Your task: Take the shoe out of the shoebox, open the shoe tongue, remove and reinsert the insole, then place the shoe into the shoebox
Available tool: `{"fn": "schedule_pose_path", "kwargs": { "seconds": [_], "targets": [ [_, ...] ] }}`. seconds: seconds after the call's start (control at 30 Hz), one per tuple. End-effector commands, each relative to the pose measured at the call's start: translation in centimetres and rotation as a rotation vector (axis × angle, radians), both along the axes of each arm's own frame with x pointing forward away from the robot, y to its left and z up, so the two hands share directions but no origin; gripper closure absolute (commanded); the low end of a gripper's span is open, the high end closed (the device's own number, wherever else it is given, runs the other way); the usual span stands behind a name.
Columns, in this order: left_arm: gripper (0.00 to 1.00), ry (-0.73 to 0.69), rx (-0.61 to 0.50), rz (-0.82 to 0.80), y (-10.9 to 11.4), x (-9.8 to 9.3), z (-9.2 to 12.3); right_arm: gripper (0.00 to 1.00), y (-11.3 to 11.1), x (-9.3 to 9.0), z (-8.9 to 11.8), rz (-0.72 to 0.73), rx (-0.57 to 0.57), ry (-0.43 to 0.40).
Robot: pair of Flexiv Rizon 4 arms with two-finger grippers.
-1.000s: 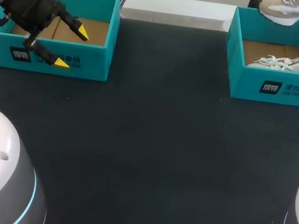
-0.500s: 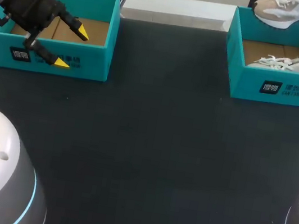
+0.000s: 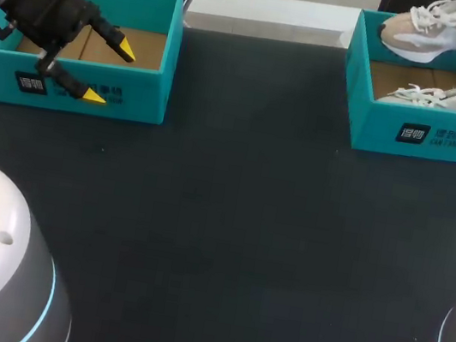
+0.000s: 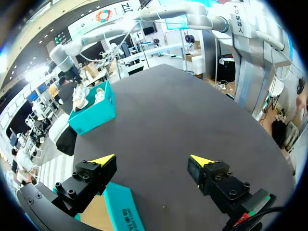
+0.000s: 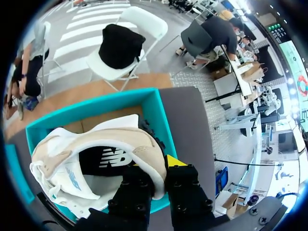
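Shoe (image 3: 446,28) now lower and fuller in head view than a second ago, hanging over far wall of right shoebox (image 3: 441,140); my right gripper (image 5: 161,166) clamped on its upper. I read lowering into the box as underway, release next. Second shoe (image 3: 444,97) lies inside. Left gripper (image 3: 105,72) spread wide over left shoebox (image 3: 134,104)

A second teal box (image 3: 149,11) with a brown floor sits beneath the left pincer (image 3: 110,73) on the dark table (image 3: 228,223).
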State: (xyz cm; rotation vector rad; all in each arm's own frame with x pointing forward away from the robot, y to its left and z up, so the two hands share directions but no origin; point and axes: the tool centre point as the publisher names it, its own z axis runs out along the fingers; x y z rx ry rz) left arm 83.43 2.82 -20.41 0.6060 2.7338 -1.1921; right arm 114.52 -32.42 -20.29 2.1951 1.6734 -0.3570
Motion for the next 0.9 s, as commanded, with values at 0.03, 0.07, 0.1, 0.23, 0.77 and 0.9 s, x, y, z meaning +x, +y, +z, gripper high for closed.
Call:
{"fn": "schedule_pose_path", "kwargs": {
  "seconds": [0.03,0.07,0.1,0.23,0.77,0.9],
  "targets": [
    [0.00,0.000,0.004,0.001,0.0,-0.1,0.0,1.00,0.0,-0.4,-0.9,0.007,0.001,-0.006],
    [0.00,0.000,0.004,0.001,0.0,-0.1,0.0,1.00,0.0,-0.5,-1.2,0.008,-0.001,-0.006],
    [0.00,0.000,0.004,0.001,0.0,-0.1,0.0,1.00,0.0,-0.5,-1.4,0.008,-0.002,0.000],
    [0.00,0.000,0.004,0.001,0.0,-0.1,0.0,1.00,-0.1,-0.7,-2.4,0.001,-0.001,0.006],
    [0.00,0.000,0.004,0.001,0.0,-0.1,0.0,1.00,-0.4,0.3,-5.8,0.004,0.006,0.022],
    [0.00,0.000,0.004,0.001,0.0,-0.1,0.0,1.00,-0.6,0.8,-6.6,0.010,0.001,0.022]
  ]
}}
